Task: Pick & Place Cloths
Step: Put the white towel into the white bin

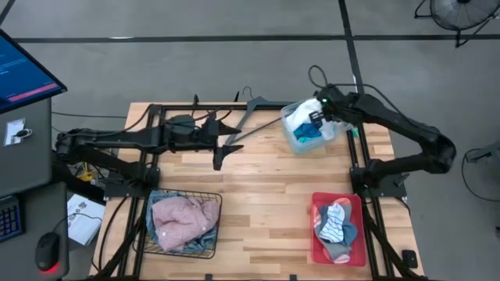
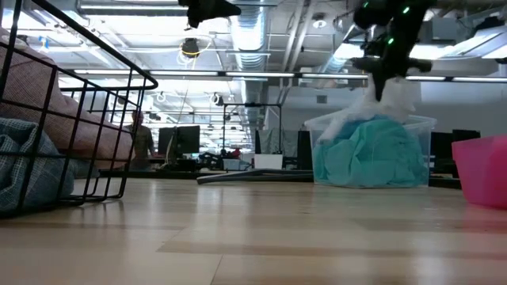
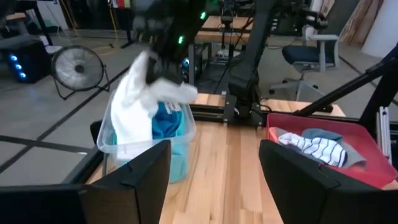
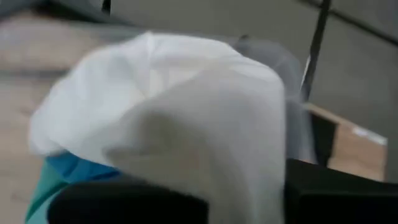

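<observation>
High view, left to right: wire basket (image 1: pixel 209 204) at near left edge of surface (image 1: pixel 266 187), holding dusty pink cloth (image 1: pixel 183 220) over blue denim (image 1: pixel 154 222). Left pincer (image 1: pixel 221 156) mid-surface, fingers spread wide, holding nothing. Right pincer (image 1: pixel 316 117) clamped on white cloth (image 1: pixel 301 115), above clear bin (image 1: pixel 291 140) with turquoise cloth (image 1: pixel 307 133), far right. Striped sock (image 1: pixel 333 221) in red tray (image 1: pixel 316 234), near right corner.

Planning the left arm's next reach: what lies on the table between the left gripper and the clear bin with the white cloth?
In the high view, only the grey hanger lies between the left gripper and the clear bin; otherwise bare wood.
</observation>
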### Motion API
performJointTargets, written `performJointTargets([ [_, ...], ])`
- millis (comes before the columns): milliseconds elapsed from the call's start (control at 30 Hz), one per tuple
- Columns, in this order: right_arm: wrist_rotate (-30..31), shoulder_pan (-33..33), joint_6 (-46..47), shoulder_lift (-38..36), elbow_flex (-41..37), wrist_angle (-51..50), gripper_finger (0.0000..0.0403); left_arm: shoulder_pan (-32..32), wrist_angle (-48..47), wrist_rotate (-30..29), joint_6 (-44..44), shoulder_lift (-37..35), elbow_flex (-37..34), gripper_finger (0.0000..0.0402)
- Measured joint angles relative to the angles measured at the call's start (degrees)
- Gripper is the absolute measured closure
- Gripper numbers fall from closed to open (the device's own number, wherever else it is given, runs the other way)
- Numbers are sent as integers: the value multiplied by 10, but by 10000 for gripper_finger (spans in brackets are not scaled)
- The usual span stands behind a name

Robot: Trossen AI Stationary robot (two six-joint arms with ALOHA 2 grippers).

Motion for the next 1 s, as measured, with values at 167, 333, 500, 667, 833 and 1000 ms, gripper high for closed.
performJointTargets([
  [167,-61,-22,-1,103,-1,23,394,0,-1,0,-16,-10,0,172],
  [333,-97,-38,25,197,-1,59,390,0,-6,1,-28,-10,0,172],
  [500,-136,-52,55,256,0,73,375,0,-25,2,-28,-10,0,172],
  [667,-146,-58,65,295,2,93,371,0,-30,2,-28,-10,0,172],
  [833,-150,-53,66,331,3,99,352,0,-31,2,-28,-10,0,172],
  [1000,-149,-54,102,335,4,98,301,0,-31,5,-28,-10,0,172],
])
